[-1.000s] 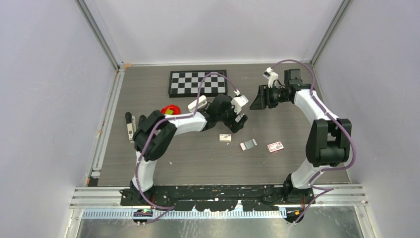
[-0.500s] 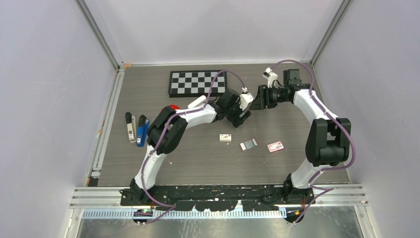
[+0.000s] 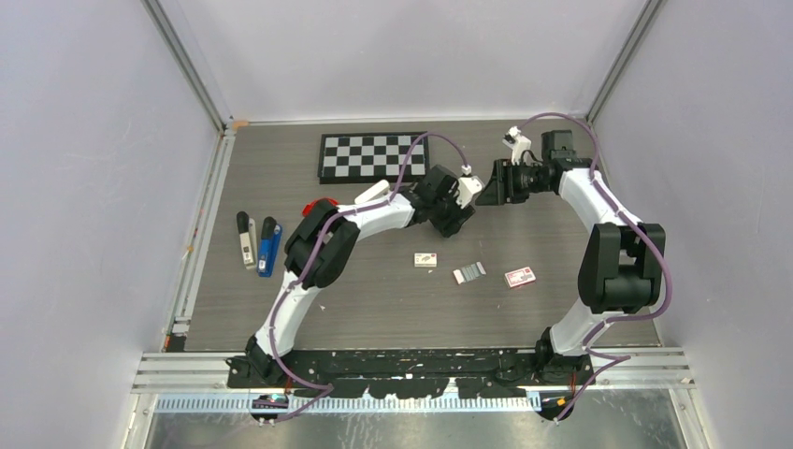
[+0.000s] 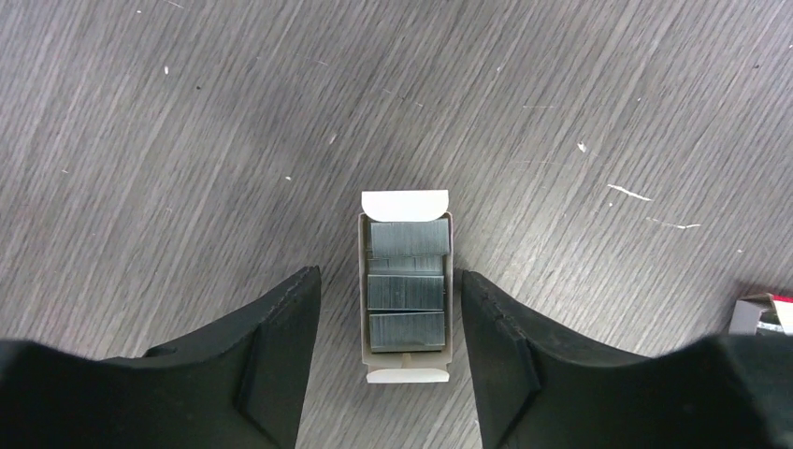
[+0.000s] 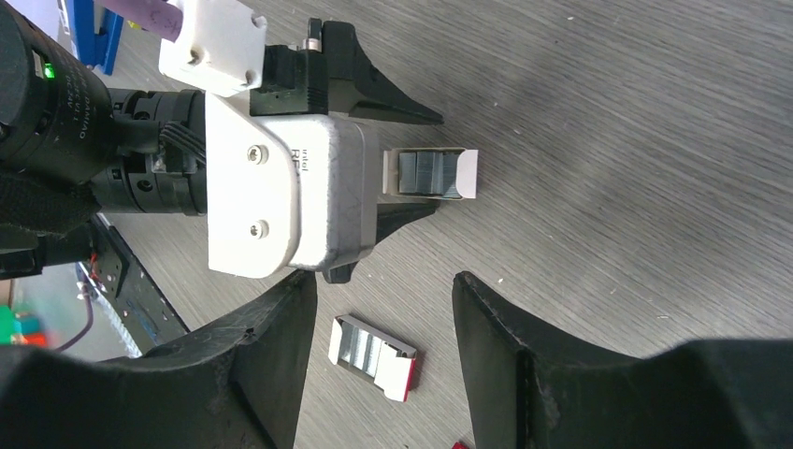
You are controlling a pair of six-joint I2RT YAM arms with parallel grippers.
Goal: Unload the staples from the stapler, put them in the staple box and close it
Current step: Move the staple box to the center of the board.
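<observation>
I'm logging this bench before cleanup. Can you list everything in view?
table: one, grey wood grain, under everything
checkerboard: one, black and white, far middle
blue stapler: one, blue, left side
slim tool: one, black and white, just left of the blue stapler
red item: one, red, mostly hidden by the left arm
white item: one, white, beside that arm, unclear what
staple boxes: four, one between the left gripper's fingers and three in a row mid-table; white box, grey-topped box, red box
left gripper: one, black fingers, open, over the fourth staple box
right gripper: one, black fingers, open, facing the left gripper
</observation>
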